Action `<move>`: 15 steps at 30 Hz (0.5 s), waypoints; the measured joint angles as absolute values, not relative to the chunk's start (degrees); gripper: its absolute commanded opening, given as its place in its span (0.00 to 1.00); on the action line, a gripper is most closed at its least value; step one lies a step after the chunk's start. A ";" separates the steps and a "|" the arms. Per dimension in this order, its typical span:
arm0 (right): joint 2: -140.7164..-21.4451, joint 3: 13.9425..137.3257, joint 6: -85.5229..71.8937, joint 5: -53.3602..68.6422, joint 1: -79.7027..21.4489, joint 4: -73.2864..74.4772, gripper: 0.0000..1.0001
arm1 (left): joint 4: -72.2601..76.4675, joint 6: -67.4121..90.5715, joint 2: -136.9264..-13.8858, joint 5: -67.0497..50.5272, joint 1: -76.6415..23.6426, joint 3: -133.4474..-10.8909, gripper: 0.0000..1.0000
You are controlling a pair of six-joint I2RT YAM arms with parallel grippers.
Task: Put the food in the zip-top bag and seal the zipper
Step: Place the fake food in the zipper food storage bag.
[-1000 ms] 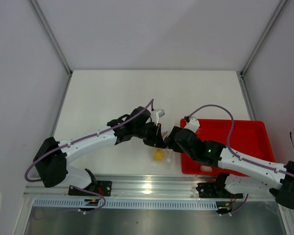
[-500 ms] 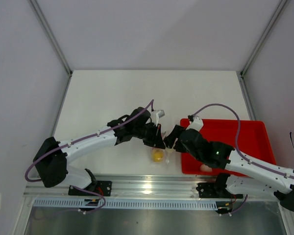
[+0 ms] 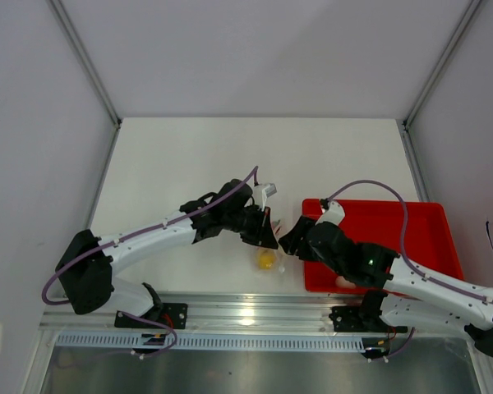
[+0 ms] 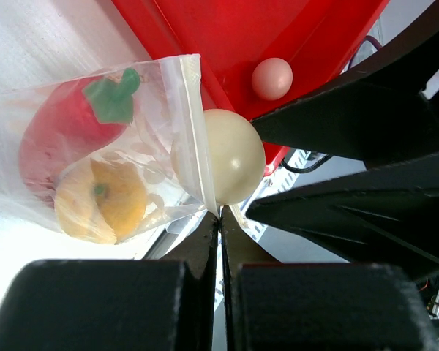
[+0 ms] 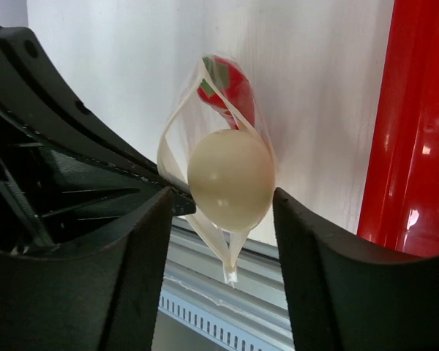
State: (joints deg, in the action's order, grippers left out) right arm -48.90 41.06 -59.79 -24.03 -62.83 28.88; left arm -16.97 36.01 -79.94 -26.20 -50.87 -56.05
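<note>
Cream egg-shaped food piece (image 5: 230, 179) sits in the mouth of the clear floppy zip-top bag (image 4: 80, 146), lip clamped by the left pincer (image 4: 219, 228), right pincer (image 5: 223, 196) spread open around it; a sagging lip could spill it onto the white worktop (image 5: 117, 73)

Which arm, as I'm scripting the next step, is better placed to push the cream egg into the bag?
Right: the right gripper straddles the cream egg at the mouth of the zip-top bag; the left gripper is shut on the bag's edge.
</note>
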 measured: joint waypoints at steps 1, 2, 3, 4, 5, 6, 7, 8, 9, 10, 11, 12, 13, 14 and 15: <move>-48.93 40.73 -59.92 -23.94 -62.83 28.84 0.56 | -16.97 36.01 -79.94 -26.20 -50.87 -56.05 0.01; -48.93 40.40 -60.03 -23.90 -62.83 28.84 0.54 | -16.99 36.01 -79.94 -26.20 -50.87 -56.05 0.01; -48.95 40.07 -60.07 -23.73 -62.83 28.75 0.50 | -16.99 36.03 -79.94 -26.20 -50.87 -56.05 0.01; -49.04 39.86 -60.18 -23.59 -62.85 28.67 0.47 | -16.97 36.03 -79.94 -26.20 -50.87 -56.05 0.01; -49.23 39.70 -60.34 -23.49 -62.85 28.53 0.45 | -16.99 36.01 -79.94 -26.20 -50.87 -56.05 0.01; -49.45 39.59 -60.42 -23.44 -62.85 28.34 0.42 | -16.99 36.01 -79.94 -26.20 -50.87 -56.05 0.01; -49.76 39.53 -60.42 -23.40 -62.89 28.12 0.40 | -16.99 36.01 -79.94 -26.20 -50.87 -56.05 0.01; -50.09 39.48 -60.45 -23.24 -62.94 27.86 0.37 | -16.99 36.01 -79.90 -26.20 -50.87 -56.05 0.01; -50.35 39.40 -60.47 -23.07 -62.96 27.46 0.36 | -17.02 36.03 -79.83 -26.20 -50.87 -56.05 0.01; -50.54 39.29 -60.55 -23.03 -63.00 27.05 0.35 | -17.02 36.03 -79.79 -26.20 -50.87 -56.05 0.01; -50.85 39.20 -60.53 -22.96 -63.05 26.55 0.32 | -16.99 36.01 -79.72 -26.22 -50.87 -56.05 0.01; -51.09 39.18 -60.49 -22.87 -63.05 26.13 0.31 | -16.99 36.03 -79.70 -26.22 -50.87 -56.05 0.01; -51.48 39.18 -60.40 -22.83 -63.05 25.50 0.31 | -16.95 36.03 -79.70 -26.35 -50.87 -56.05 0.01; -51.94 39.18 -60.31 -22.74 -63.07 24.82 0.30 | -16.91 36.05 -79.70 -26.57 -50.87 -56.05 0.00; -52.47 39.18 -60.03 -22.76 -63.05 24.40 0.30 | -16.84 36.07 -79.70 -26.98 -50.87 -56.05 0.01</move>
